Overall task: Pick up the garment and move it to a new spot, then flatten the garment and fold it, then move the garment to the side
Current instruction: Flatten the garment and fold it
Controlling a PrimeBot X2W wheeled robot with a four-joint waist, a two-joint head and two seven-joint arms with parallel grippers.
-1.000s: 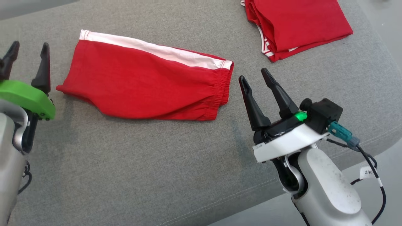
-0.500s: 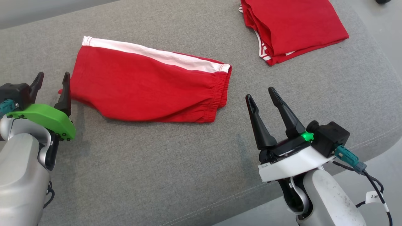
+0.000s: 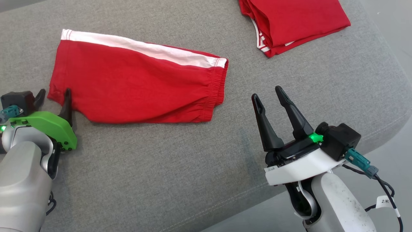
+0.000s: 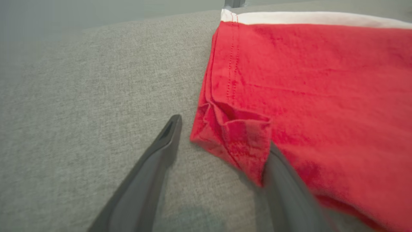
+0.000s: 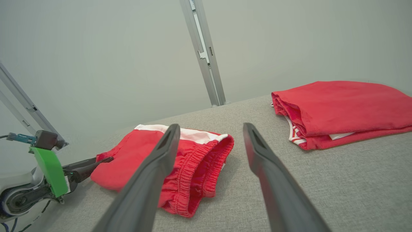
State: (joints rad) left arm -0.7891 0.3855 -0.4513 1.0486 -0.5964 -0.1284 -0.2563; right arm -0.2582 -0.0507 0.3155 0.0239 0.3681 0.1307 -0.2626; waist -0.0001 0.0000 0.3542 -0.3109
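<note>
Now the left pincer (image 3: 53, 95) gapes astride a corner of the red shorts (image 3: 138, 87) — the right pincer (image 3: 266, 92), likewise spread, holds nothing.

The left end effector (image 3: 54, 93) has its two fingers spread wide, and the near corner of the red shorts (image 3: 135, 87) sits between them. To its left there is only bare grey table (image 3: 161, 167), so there is room there. To its right the shorts lie in the way.

The right end effector (image 3: 266, 91) is spread wide too, with bare table all around it. The shorts' waistband lies near, ahead and to its left. A folded red garment (image 3: 296, 22) lies well apart, ahead and to its right. A wide bare gap runs between the two.
</note>
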